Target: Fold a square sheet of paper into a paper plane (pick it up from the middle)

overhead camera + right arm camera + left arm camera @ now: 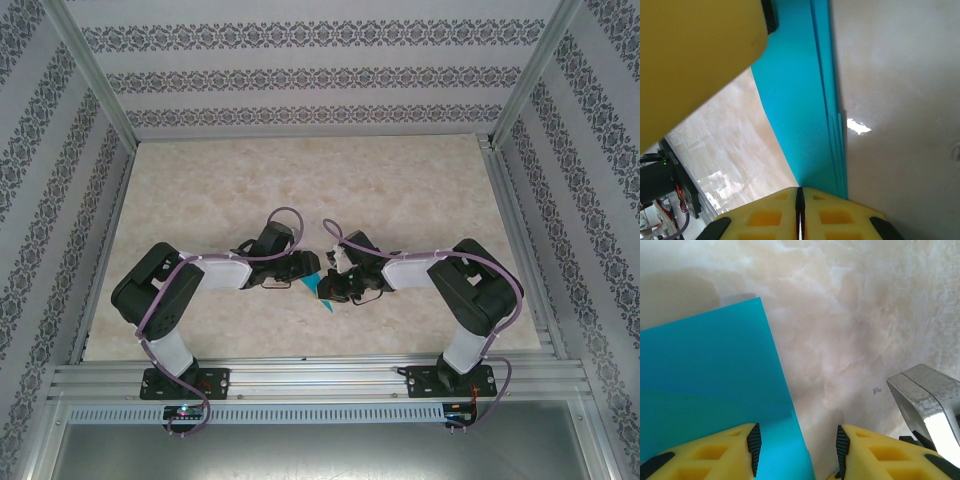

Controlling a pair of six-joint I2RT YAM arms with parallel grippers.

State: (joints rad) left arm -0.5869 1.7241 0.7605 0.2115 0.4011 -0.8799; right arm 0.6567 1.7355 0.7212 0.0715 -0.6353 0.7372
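Right gripper [800, 212] is clamping the layered blue paper [800, 125] over the table [300, 180], front-centre. Left gripper [797, 452] is hovering half-open, empty, and ought to be closing squarely on the paper's edge.

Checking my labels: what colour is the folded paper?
The paper is plain turquoise-blue, clearest in the left wrist view.

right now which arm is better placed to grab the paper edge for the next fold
Probably left: the left gripper is open astride the paper edge, while the right gripper is shut by its folded layers.
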